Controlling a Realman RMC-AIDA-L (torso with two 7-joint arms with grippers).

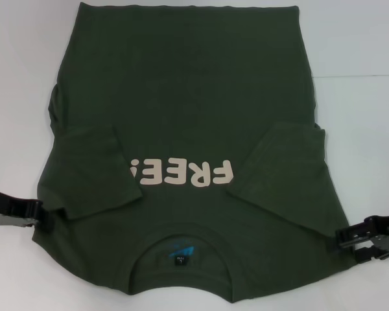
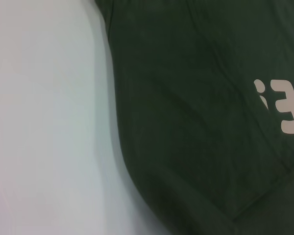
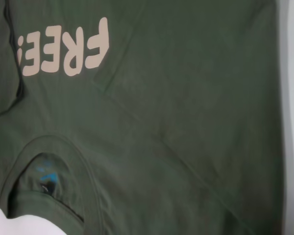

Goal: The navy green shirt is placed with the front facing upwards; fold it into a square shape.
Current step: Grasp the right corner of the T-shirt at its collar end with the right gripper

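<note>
The shirt (image 1: 181,97) is lying flat on the white desk (image 1: 363,39), front side up, with its collar (image 1: 181,249) nearest the robot and its hem at the far edge. The cream "FREE!" lettering (image 1: 181,173) is reading upside down in the head view. Both short sleeves are lying folded inward over the chest: the left sleeve (image 1: 91,172) is slanting toward the lettering on one side, and the right sleeve (image 1: 279,165) is doing the same on the other. Inside the collar a small blue and black label (image 1: 181,254) is showing.

The left gripper (image 1: 42,217) is reaching in low from the left edge of the head view, its black tip touching the shirt's edge just beside the left shoulder. Whether it is clenched on the cloth or released cannot be told. The right gripper (image 1: 342,238) is coming in from the right edge, its tip sitting at the shirt's edge near the right shoulder; its grip cannot be told either.

The left wrist view is showing the shirt's curved side edge against the bare desk, with part of the lettering at one side. The right wrist view is showing the lettering, the folded right sleeve, the collar and the label, with a strip of desk along the shirt's edge.
</note>
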